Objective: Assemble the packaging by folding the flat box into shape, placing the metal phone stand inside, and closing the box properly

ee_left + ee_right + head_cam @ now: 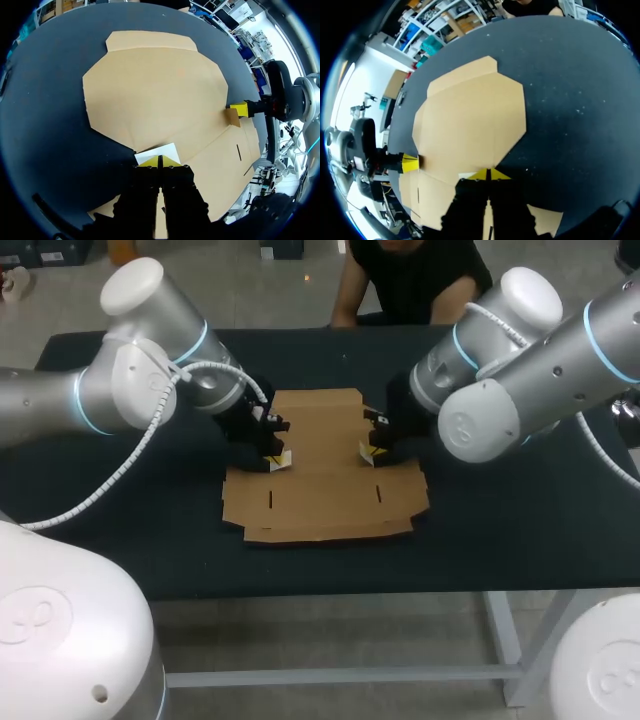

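A flat brown cardboard box [322, 485] lies unfolded in the middle of the black table [130, 540]. My left gripper [277, 459] is at its left side, fingers shut. Its tips [160, 161] touch a small side flap [157, 152] that is tipped up, white underside showing. My right gripper [368, 452] is at the box's right side, also shut [488, 174], against the matching flap [467, 175]. Each wrist view shows the box panel [155, 90] [470, 120] ahead and the other arm's yellow tip [240, 108] [410, 163] across it. No phone stand is visible.
The box's front panel has two narrow slots [271, 500] and a long front flap [330, 532] near the table's front edge. Bare black tabletop surrounds the box on all sides.
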{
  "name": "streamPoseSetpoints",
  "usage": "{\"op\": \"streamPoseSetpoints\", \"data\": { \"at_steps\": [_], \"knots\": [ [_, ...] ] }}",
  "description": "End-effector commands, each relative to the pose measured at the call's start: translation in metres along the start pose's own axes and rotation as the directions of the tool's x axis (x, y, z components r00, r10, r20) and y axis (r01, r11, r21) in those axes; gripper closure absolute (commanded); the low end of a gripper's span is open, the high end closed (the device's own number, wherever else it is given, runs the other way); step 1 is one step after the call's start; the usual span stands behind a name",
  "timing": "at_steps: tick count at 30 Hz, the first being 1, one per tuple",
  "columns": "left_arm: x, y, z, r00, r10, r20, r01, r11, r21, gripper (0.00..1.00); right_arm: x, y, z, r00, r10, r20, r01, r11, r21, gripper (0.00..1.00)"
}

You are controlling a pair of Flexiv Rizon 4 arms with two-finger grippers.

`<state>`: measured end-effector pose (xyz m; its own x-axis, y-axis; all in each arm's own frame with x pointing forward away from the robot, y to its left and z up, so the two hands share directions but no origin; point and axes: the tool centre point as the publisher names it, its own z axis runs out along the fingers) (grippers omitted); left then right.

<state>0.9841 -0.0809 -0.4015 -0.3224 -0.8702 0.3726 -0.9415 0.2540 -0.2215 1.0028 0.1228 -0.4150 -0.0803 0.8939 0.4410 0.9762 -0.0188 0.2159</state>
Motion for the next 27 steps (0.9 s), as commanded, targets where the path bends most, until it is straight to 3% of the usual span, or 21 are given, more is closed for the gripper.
{"op": "streamPoseSetpoints", "data": {
  "at_steps": [1,27],
  "knots": [
    [0.001,-0.003,0.006,1.0,-0.003,0.004,0.003,1.0,-0.01,1.0,0.004,0.0,0.004,1.0,0.002,0.016,-0.002,1.0,0.0,1.0],
    [0.002,-0.001,0.02,0.999,-0.034,0.031,0.035,0.999,-0.023,1.0,0.006,-0.008,0.004,1.0,-0.022,-0.019,0.023,0.999,0.037,1.0]
  ]
}}
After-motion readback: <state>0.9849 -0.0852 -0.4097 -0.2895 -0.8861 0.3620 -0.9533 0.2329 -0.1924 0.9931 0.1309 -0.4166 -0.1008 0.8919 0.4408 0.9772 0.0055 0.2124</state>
